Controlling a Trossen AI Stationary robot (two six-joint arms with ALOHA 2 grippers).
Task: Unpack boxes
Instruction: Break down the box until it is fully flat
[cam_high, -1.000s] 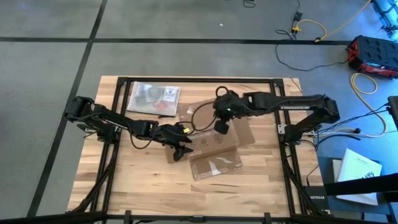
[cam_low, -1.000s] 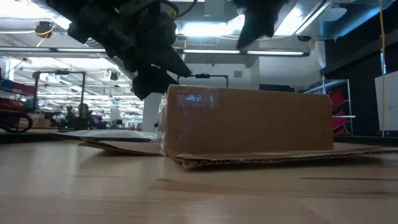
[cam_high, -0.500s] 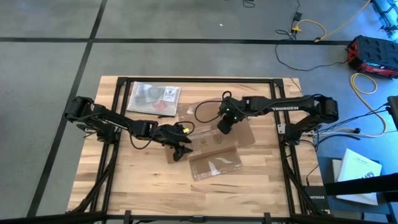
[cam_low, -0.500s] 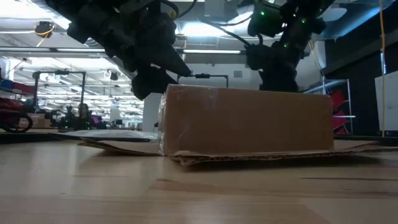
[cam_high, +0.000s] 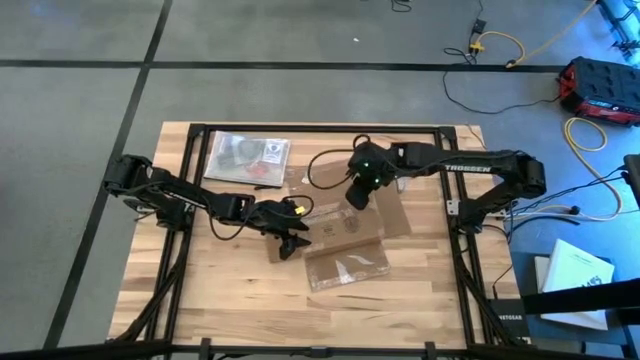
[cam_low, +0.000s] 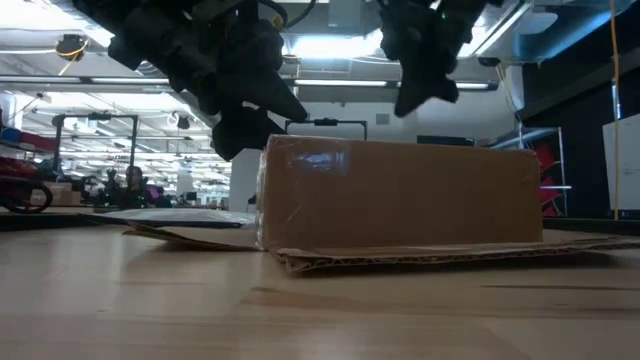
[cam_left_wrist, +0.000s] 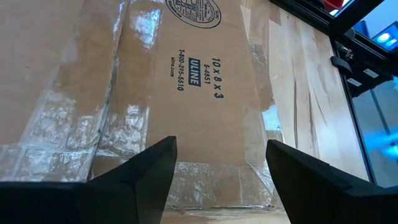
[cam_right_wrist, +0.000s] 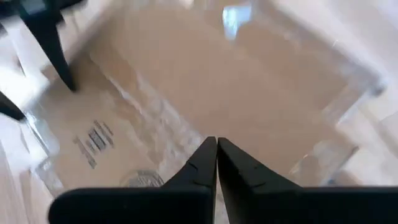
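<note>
The brown cardboard box (cam_high: 345, 243) lies at the table's middle with its flaps spread flat and shiny tape over its top (cam_left_wrist: 199, 93). My left gripper (cam_high: 290, 243) stands open at the box's left end, slanting down, its fingers (cam_left_wrist: 149, 168) wide apart over the printed top panel. My right gripper (cam_high: 356, 196) is shut and hangs above the box's far side (cam_right_wrist: 186, 93), clear of its top in the low view (cam_low: 420, 90). My left gripper's fingertips stand close to the box's upper left corner (cam_low: 265, 150); I cannot tell whether they touch it.
A clear plastic bag (cam_high: 247, 158) with a small red-and-blue object lies at the far left of the table. Black frame rails (cam_high: 320, 128) run along the table's edges. Bare wood (cam_high: 240, 300) shows at the near side.
My right gripper, shut throughout, came down a little overall, still above the box, its wrist rolling as it went.
</note>
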